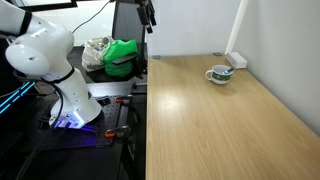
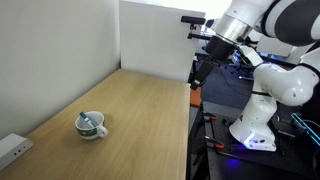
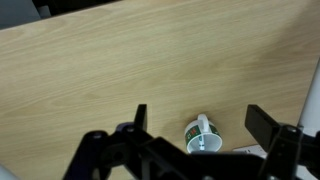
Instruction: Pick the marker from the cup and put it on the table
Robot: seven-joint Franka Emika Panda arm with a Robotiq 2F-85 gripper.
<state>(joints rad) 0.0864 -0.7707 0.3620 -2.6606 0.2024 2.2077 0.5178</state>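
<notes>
The cup point(image 1: 219, 75) is a small white mug with green markings, standing on the light wood table point(image 1: 220, 125) near the wall. The marker point(image 1: 222, 71) sticks up inside it. Both also show in an exterior view: the cup point(image 2: 92, 127) and the marker point(image 2: 88, 122). My gripper point(image 1: 148, 15) hangs open and empty, high over the table's edge and far from the cup; it also shows in an exterior view point(image 2: 198, 70). In the wrist view the open jaws point(image 3: 200, 120) frame the cup point(image 3: 203, 140) far below, with the marker point(image 3: 200, 144) inside.
A white box lies by the wall just beyond the cup, also in an exterior view point(image 2: 12, 150). A dark bench and the robot base point(image 1: 70, 100) stand beside the table. A white wall panel point(image 2: 150, 35) backs the table.
</notes>
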